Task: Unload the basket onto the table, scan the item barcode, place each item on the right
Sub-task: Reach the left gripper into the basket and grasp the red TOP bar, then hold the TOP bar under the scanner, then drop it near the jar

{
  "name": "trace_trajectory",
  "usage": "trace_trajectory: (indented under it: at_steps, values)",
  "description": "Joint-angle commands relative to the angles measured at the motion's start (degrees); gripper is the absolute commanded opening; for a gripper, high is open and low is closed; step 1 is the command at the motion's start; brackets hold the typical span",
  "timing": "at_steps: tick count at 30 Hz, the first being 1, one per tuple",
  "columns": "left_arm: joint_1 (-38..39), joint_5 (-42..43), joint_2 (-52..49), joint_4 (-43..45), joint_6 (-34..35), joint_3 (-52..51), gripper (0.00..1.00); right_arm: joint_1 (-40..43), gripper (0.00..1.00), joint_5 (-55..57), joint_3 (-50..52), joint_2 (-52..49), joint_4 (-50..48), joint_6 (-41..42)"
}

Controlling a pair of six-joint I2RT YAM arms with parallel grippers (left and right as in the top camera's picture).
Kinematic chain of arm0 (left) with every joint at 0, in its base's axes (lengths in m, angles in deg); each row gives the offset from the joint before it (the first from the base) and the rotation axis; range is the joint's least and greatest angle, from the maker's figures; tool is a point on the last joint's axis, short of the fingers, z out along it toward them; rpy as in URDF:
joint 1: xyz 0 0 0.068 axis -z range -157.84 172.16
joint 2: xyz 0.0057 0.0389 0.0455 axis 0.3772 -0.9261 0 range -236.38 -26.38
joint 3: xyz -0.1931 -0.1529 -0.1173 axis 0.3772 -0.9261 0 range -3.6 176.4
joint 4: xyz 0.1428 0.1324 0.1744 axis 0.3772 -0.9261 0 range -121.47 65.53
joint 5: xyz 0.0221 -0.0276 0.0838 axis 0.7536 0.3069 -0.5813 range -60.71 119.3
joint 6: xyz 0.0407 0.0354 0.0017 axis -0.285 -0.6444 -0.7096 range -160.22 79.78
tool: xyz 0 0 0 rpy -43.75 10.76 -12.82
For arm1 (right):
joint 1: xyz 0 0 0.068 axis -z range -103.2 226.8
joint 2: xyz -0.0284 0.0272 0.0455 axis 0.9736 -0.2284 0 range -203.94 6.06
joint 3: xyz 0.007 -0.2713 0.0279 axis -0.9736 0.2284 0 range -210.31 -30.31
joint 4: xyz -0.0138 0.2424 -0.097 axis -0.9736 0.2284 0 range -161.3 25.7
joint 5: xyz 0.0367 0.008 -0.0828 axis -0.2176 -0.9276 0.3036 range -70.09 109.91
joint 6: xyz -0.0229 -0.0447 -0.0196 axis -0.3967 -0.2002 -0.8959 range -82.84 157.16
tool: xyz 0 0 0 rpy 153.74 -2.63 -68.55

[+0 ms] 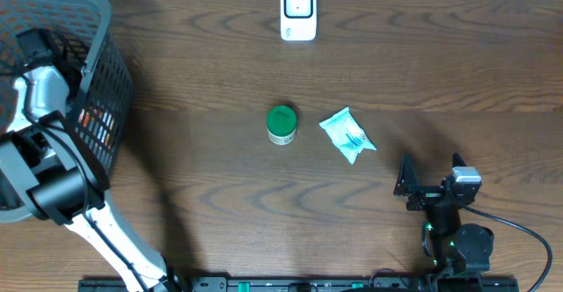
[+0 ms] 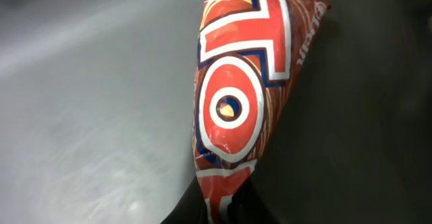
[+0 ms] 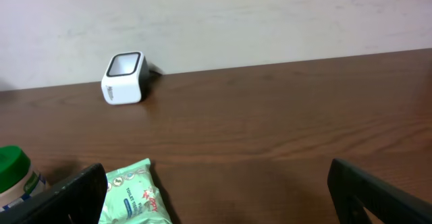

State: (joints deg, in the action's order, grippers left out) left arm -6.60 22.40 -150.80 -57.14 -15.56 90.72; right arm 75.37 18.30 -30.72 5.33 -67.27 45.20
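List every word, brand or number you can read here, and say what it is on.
"TO": big red, white-edged letters along the red snack packet; any further letters are hidden.
Small print on that packet's edge: blurred, unreadable.
Green and white packet: print too small to read.
Green-lidded jar: label too small to read.
White scanner: no text readable.

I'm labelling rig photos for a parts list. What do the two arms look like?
The left arm has white links with black joints. The right arm is black, with a grey camera block, green lights and a black cable trailing right. Its fingers are flat and black.
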Motion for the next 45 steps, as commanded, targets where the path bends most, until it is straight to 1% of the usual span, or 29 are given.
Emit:
trace_trajectory:
  at_steps: [1,6,10,14,16,19,20,22,25,29,34,38,40,45]
  values:
    - [-2.1,0.9,7.2,-1.2,0.5,-0.7,0.07,-0.4,0.99,0.2,0.1,0.2,0.2,0.0]
    - [-2.6,0.9,20.1,-3.1,0.5,-0.7,0.07,-0.4,0.99,0.2,0.1,0.2,0.2,0.0]
    - [-1.4,1.8,30.1,-5.0,0.5,-0.7,0.07,-0.4,0.99,0.2,0.1,0.2,0.2,0.0]
    - [1.8,5.7,39.5,-6.1,-0.2,-0.7,0.07,-0.4,0.99,0.2,0.1,0.2,0.2,0.0]
    - [5.1,7.9,43.8,-5.7,-1.0,-0.7,0.07,-0.4,0.99,0.2,0.1,0.2,0.2,0.0]
    - [11.9,8.2,48.5,-4.9,-1.0,-0.7,0.07,-0.4,0.99,0.2,0.1,0.2,0.2,0.0]
    - [18.3,8.2,50.6,-4.0,-1.0,-0.7,0.07,-0.4,0.99,0.2,0.1,0.2,0.2,0.0]
    - [25.4,8.2,51.6,-3.0,-1.3,-0.7,0.07,-0.4,0.99,0.2,0.1,0.2,0.2,0.0]
    - [37.1,8.2,51.0,-2.0,-3.4,-0.7,0.07,-0.4,0.99,0.2,0.1,0.2,0.2,0.0]
    - [50.0,8.2,46.8,-2.7,-7.3,-0.7,0.07,-0.4,0.99,0.2,0.1,0.2,0.2,0.0]
    - [61.3,8.2,37.9,-4.0,-7.5,-0.7,0.07,-0.4,0.99,0.2,0.1,0.2,0.2,0.0]
    - [66.8,8.2,29.8,-4.8,-7.5,-0.7,0.07,-0.4,0.99,0.2,0.1,0.2,0.2,0.0]
    - [68.1,8.0,26.4,-5.1,-7.0,-0.7,0.07,-0.4,0.99,0.2,0.1,0.2,0.2,0.0]
    - [69.4,7.4,20.5,-10.5,-0.4,-0.8,0.07,-0.4,0.99,0.2,0.1,0.2,0.2,0.0]
